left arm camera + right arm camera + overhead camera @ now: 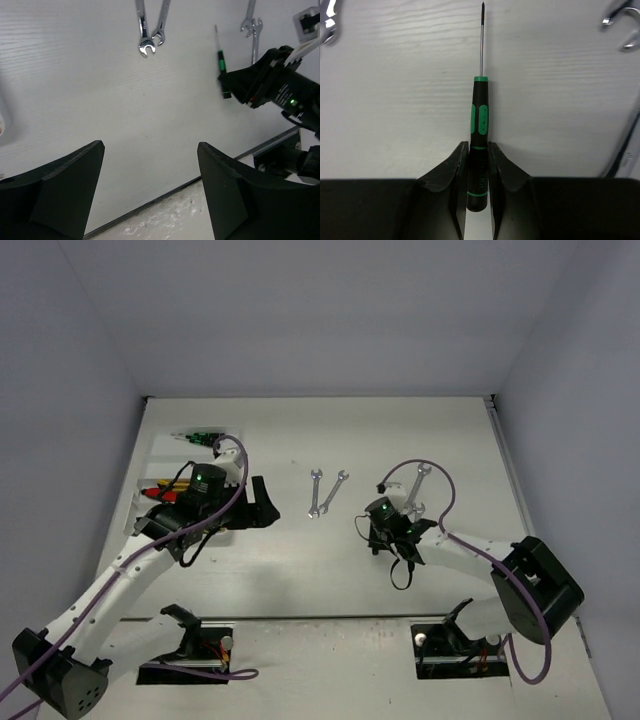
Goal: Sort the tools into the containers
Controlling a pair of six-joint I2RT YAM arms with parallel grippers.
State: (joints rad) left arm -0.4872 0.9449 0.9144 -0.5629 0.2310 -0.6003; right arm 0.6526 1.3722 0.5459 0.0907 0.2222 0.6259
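My right gripper (478,150), bottom centre, clamps the screwdriver (480,117) by its butt, so lifting might swing it loose.

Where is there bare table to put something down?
Bare: the far strip behind the middle wrenches, and the near middle between the arms. Crowded: the tray on the left, and the right gripper with its screwdriver beside two more wrenches.
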